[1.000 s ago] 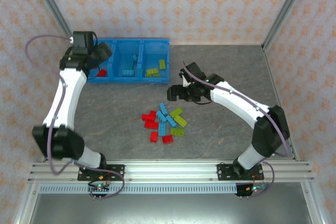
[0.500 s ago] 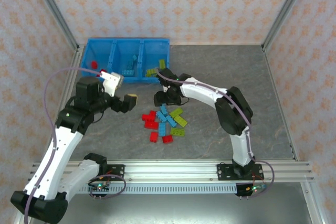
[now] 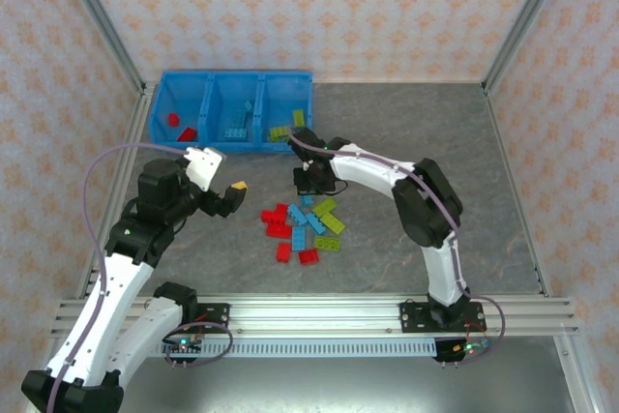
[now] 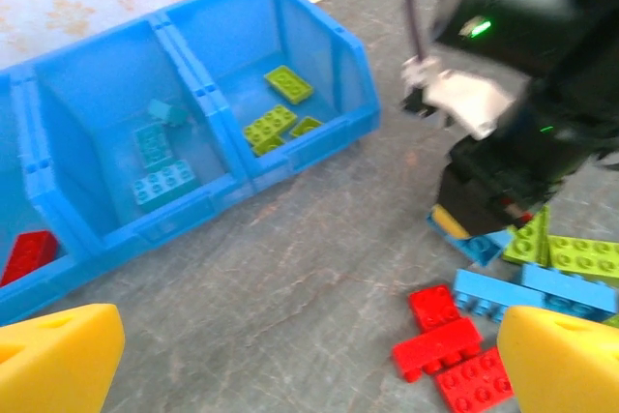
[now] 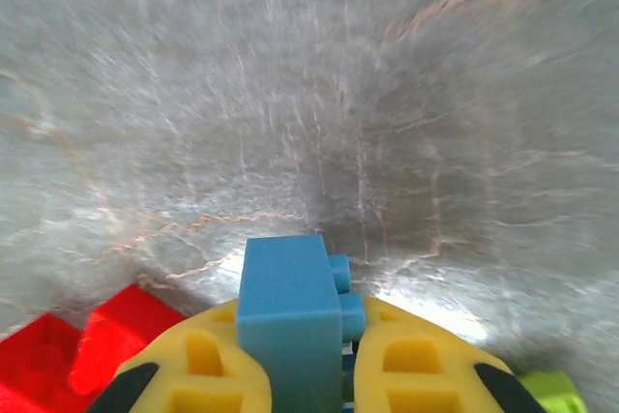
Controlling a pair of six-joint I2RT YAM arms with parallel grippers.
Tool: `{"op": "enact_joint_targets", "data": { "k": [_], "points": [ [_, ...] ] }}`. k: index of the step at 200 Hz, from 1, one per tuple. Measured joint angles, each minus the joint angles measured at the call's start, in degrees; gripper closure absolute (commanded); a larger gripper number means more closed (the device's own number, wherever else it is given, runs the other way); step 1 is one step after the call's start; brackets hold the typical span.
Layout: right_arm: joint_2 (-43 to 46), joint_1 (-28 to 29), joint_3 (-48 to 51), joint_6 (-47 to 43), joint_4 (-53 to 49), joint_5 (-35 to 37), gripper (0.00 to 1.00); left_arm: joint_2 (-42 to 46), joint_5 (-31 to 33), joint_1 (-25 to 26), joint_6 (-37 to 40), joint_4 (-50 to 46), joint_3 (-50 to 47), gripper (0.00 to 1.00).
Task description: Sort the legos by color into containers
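Left gripper (image 3: 221,174), jaws apart and empty, hovers at 9 o'clock of the brick pile (image 3: 302,229). Right gripper (image 3: 308,189) is clamped on a light blue brick (image 5: 288,309) at the pile's 12 o'clock edge. Next, likely: lift it to the blue bin (image 3: 237,74), middle compartment (image 3: 228,103), toward 11 o'clock.

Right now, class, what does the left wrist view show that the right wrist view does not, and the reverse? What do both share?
Left wrist view: the blue bin with sorted bricks in its three compartments, and the open left gripper. Right wrist view: the studs of the light blue brick close up, squeezed between the right gripper's yellow pads. Both: that held brick, loose red bricks, the grey table.
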State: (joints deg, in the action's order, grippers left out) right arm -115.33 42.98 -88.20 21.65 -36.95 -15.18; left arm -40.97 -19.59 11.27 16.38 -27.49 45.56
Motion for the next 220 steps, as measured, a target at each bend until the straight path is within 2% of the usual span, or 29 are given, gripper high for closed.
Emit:
{"op": "enact_joint_targets", "data": {
  "k": [22,48,76,104,126,174,185,202,211,220],
  "points": [
    [7.67,0.00,1.88,-1.14,4.79,0.66,0.89,1.16,5.18,0.00,-0.09,0.44,-0.55,0.00],
    [15.32,0.02,2.82,-3.56,16.41,1.27,0.89,2.71,12.83,0.00,-0.35,1.46,-1.18,0.00],
    [15.28,0.00,1.86,-7.45,29.27,5.22,0.89,5.09,19.74,0.00,-0.39,2.71,-2.84,0.00],
    [7.21,0.00,-2.45,-11.69,39.56,7.76,0.89,5.57,23.28,0.00,-0.42,3.08,-3.43,0.00],
    [-2.36,0.00,-8.87,-14.05,45.03,7.93,0.88,4.98,23.98,0.00,-0.42,3.58,-3.43,0.00],
    [-22.62,0.00,-31.43,-15.98,44.30,6.82,0.84,2.91,24.37,0.00,-0.42,4.33,-3.43,0.00],
    [-27.08,0.00,-38.36,-16.17,42.05,6.78,0.80,2.47,24.37,0.00,-0.44,4.50,-3.43,0.00],
    [-32.87,0.00,-48.22,-16.26,37.73,6.49,0.65,2.05,24.37,0.00,-0.48,4.66,-3.43,0.00],
    [-34.58,0.00,-51.41,-16.83,35.71,6.19,0.59,1.95,24.37,0.00,-0.66,4.66,-3.43,0.00],
    [-35.34,0.00,-53.07,-16.76,34.12,5.95,0.57,1.92,24.37,0.00,-0.85,4.68,-3.43,0.00]
  ]
}}
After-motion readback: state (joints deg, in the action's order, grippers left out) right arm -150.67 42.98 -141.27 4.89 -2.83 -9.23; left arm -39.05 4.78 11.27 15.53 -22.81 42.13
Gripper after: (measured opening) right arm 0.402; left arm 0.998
